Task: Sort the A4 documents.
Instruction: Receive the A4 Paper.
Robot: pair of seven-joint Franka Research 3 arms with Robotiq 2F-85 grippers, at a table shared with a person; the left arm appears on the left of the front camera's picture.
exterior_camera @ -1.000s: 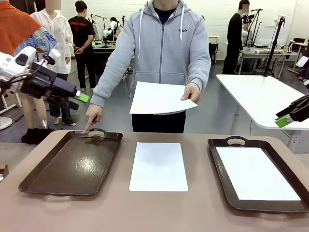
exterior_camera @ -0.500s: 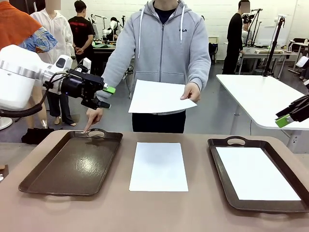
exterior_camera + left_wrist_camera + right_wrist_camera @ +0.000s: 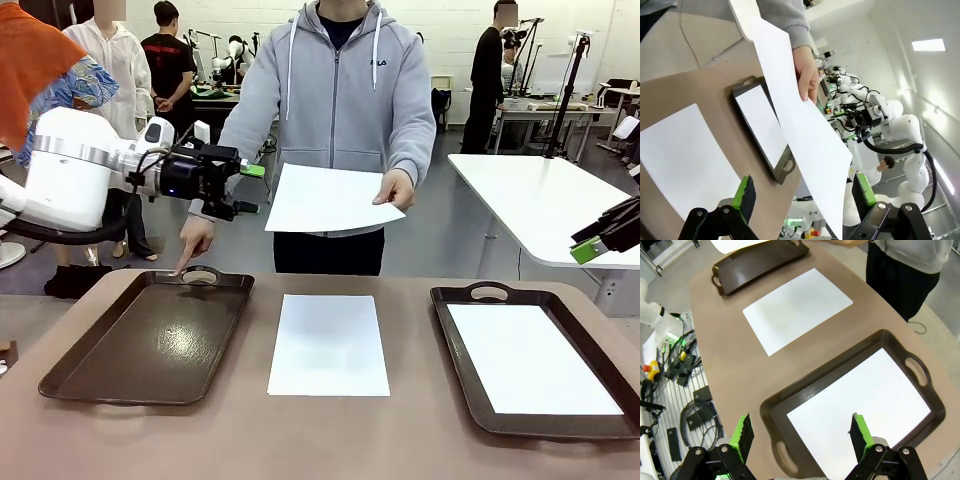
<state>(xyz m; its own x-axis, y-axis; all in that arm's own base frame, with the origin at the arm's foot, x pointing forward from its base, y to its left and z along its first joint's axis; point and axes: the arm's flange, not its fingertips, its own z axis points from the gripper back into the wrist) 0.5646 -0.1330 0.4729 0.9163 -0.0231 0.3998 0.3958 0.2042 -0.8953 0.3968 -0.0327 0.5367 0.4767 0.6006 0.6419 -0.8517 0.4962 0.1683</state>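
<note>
A person across the table holds out a white A4 sheet in one hand. The other hand points at the handle of the bare left tray. My left gripper hovers open at the sheet's left edge. In the left wrist view the held sheet runs down between the wide-apart fingers of that gripper. A second sheet lies on the table's middle. A third sheet lies in the right tray. My right gripper hangs open at the right edge, above that tray.
The brown table carries both dark trays with the loose sheet between them. A white table stands to the far right. Cables and boxes lie on a ribbed metal platform by the table's side. Other people stand farther back.
My left arm has swung rightward from the far left until its gripper reached the left edge of the held sheet. The right arm, trays and sheets have not moved.
</note>
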